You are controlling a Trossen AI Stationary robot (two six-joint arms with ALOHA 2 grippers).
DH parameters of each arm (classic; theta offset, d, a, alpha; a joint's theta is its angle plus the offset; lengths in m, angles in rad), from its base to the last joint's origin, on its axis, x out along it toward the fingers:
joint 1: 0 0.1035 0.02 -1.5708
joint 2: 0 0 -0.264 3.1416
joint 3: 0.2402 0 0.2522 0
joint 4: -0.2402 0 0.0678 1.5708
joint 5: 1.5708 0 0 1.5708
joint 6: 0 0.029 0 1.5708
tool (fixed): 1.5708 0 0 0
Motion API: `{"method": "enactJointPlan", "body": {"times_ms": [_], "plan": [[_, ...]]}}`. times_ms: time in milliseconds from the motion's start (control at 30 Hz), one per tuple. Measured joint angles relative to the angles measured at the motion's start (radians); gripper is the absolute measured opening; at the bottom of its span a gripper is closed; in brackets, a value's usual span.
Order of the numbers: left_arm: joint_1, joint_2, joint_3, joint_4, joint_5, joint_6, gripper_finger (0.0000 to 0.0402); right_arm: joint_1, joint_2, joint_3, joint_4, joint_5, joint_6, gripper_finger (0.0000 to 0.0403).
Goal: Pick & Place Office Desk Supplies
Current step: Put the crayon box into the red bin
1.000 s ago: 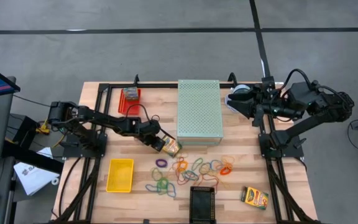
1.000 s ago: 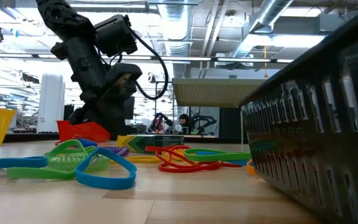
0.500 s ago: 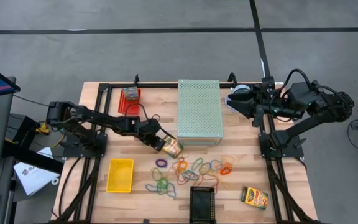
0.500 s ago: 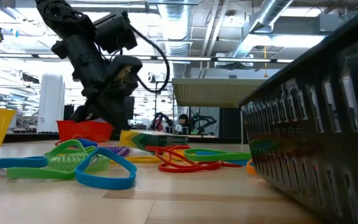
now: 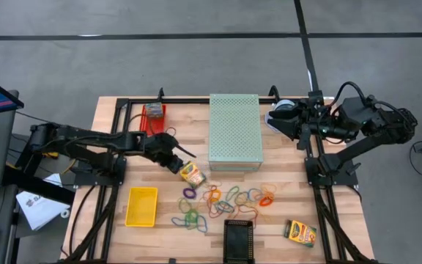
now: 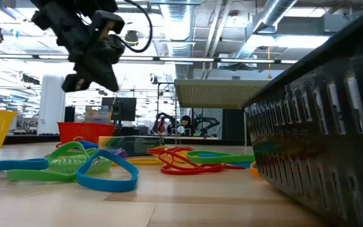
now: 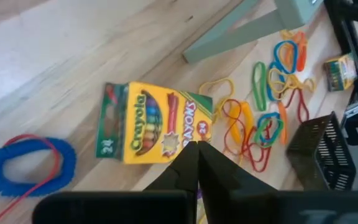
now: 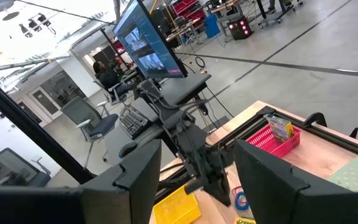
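Crayon box [image 5: 192, 174] flat on table just beyond left tool [image 5: 176, 163], closed, empty.

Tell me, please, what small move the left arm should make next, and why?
Probably open the left pincer and lower it over the crayon box. Its fingers are shut and empty, raised above the box, which lies flat on the table beside the rubber bands. The right pincer waits open.

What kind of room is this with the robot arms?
Probably a robotics lab or workshop. The wooden table sits on a bare grey floor, a big monitor and office chair stand nearby, and pipes run across an open ceiling.
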Motion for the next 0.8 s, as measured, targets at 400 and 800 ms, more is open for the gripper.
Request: {"method": "enactJointPlan", "body": {"times_ms": [400, 800], "plan": [[0.007, 0.073, 0.0, -0.027, 0.062, 0.002, 0.0107, 0.0, 0.0, 0.0, 0.004, 0.003, -0.006, 0.0201], [0.009, 0.191, -0.001, 0.048, 0.008, 0.072, 0.0155, 0.0, 0.006, 0.0, 0.004, 0.023, -0.004, 0.0201]]}}
